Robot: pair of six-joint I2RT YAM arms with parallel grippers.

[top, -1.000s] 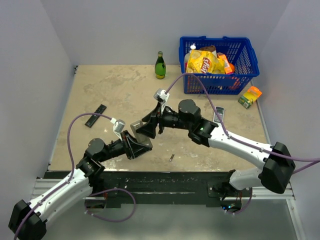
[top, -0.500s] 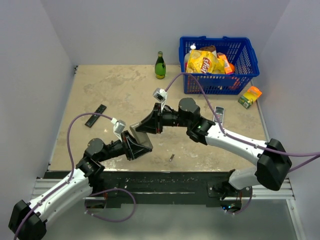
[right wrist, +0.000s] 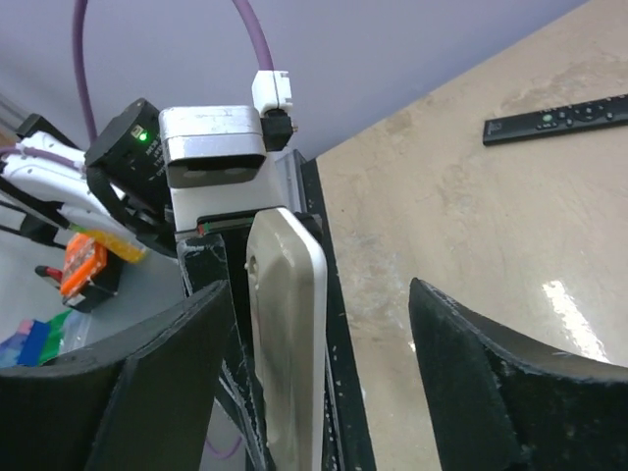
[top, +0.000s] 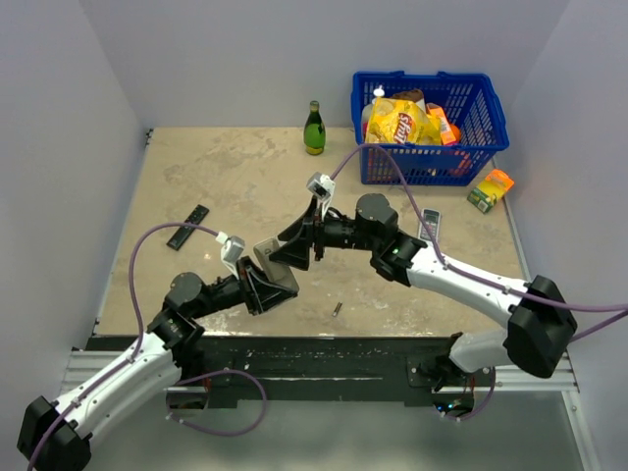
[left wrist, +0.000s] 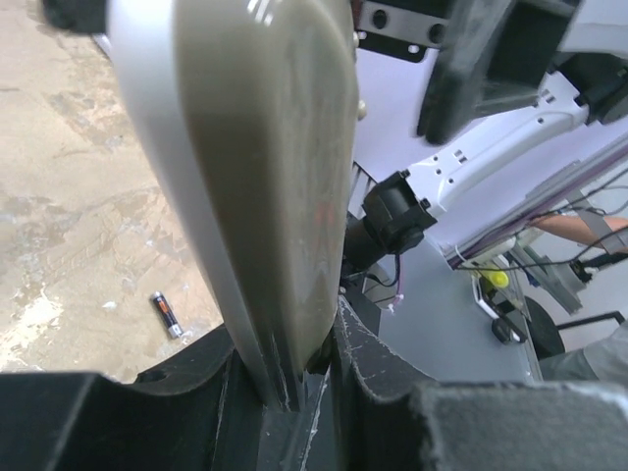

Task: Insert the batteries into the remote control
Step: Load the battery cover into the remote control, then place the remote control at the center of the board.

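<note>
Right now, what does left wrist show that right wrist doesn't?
Only left wrist: a battery lying loose on the table, plus the broad grey back of the remote control.
Only right wrist: the long black strip remote on the table, the left wrist camera, and the right gripper's fingers open on either side of the remote control, with gaps.
Both: the remote control clamped at one end in the left gripper.

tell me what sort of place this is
Probably a lab robot test cell: left arm and right arm bolted at a table edge, plain white walls boxing it in, props like a blue basket and green bottle.
</note>
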